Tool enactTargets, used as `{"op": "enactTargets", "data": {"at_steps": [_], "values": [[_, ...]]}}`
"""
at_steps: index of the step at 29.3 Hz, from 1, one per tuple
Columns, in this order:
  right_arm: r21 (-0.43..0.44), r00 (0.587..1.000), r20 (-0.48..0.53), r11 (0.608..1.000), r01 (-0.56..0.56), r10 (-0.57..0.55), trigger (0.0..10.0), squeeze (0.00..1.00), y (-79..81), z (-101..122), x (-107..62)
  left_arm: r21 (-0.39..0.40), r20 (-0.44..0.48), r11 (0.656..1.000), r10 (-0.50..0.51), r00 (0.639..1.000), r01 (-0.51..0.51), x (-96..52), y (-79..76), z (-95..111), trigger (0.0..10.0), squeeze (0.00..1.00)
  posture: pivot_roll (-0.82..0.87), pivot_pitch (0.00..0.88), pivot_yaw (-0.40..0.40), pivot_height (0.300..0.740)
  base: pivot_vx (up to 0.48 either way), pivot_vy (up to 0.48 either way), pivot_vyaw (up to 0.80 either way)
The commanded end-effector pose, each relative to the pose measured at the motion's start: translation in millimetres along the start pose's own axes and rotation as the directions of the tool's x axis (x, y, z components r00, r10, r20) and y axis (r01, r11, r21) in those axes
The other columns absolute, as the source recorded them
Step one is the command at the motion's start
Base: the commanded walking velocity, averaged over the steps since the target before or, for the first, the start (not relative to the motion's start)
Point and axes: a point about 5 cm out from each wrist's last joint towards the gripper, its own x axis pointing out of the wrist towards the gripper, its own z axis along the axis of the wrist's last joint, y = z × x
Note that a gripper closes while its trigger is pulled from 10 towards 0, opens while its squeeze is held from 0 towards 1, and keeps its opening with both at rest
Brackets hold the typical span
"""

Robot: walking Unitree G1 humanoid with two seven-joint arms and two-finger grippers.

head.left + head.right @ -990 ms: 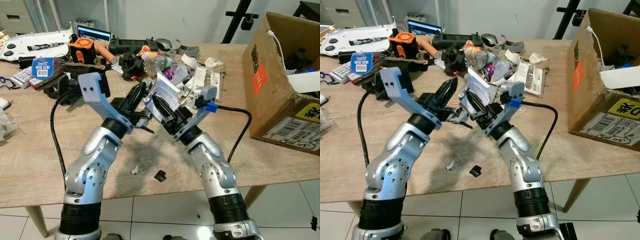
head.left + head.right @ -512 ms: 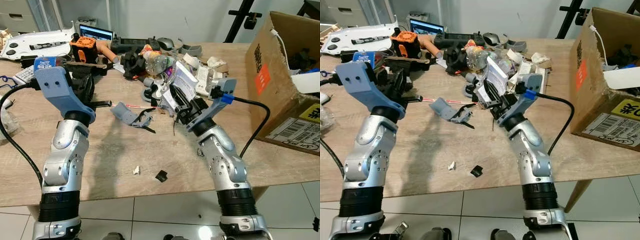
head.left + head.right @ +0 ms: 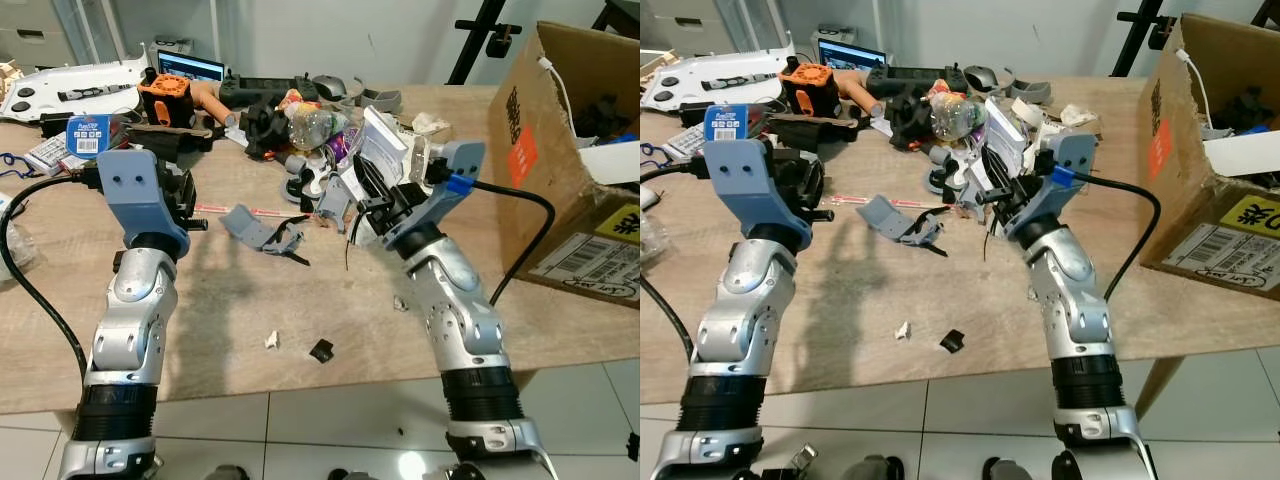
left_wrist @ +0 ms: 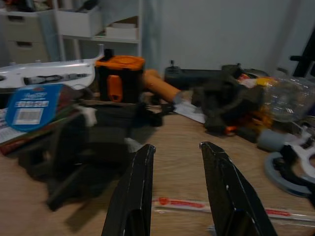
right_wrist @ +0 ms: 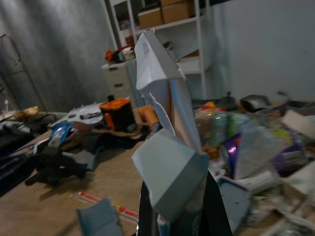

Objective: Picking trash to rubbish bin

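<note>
The right gripper (image 3: 372,195) clamps a torn carton (image 5: 165,142) over the pile, undelivered; the left gripper (image 4: 177,191) gapes empty.

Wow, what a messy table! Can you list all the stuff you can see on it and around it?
Table: one, light wood, under everything.
Cardboard box: one, brown, table's right end.
Grey plastic piece: one, middle of table.
Red-and-white strip: one, lying flat beside the grey piece.
Black scrap: one, near front edge.
White crumb: one, beside the black scrap.
Clear bottle: one, in the pile at the back.
Orange-and-black tool: one, back left.
Laptop: one, screen lit, back left.
Blue-labelled packet: one, far left.
Left pincer: open, low over the strip.
Right pincer: shut on white folded paper.
</note>
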Motion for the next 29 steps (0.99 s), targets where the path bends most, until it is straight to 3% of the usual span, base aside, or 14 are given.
{"op": "enactTargets", "data": {"at_steps": [1,11,13,21,29], "values": [[-0.045,0.999,0.047,0.999,-0.021,0.023,10.0,0.0,-0.6,15,3.3,-0.01,-0.019,1.0,-0.02,1.0,0.02,1.1,-5.1,-3,10.0,0.0,0.04,0.196,-0.022,0.74,0.0,0.0,-0.8],[-0.121,0.991,0.115,0.991,-0.054,0.068,10.0,0.0,0.4,42,15.7,0.012,-0.013,0.999,-0.036,0.999,0.036,1.8,-11.9,-6,10.0,0.0,0.03,0.191,-0.016,0.74,0.0,0.0,-0.8],[-0.175,0.987,0.145,0.983,-0.048,0.074,10.0,0.0,-5.7,57,21.1,-0.007,-0.008,1.0,-0.022,1.0,0.022,3.0,-12.9,-5,10.0,0.0,0.03,0.199,-0.026,0.74,0.0,0.0,-0.8],[-0.229,0.985,0.169,0.973,0.004,0.036,10.0,0.0,-25.1,75,24.5,0.013,0.016,1.0,-0.012,1.0,0.012,2.7,-14.5,-4,10.0,0.0,0.02,0.206,-0.033,0.74,0.0,0.0,-0.8],[-0.284,0.982,0.189,0.957,0.058,-0.003,10.0,0.0,-41.4,90,25.2,-0.018,0.024,0.998,-0.055,0.998,0.055,2.0,-18.0,-3,10.0,0.0,0.02,0.206,-0.039,0.74,0.0,0.0,-0.8]]}}
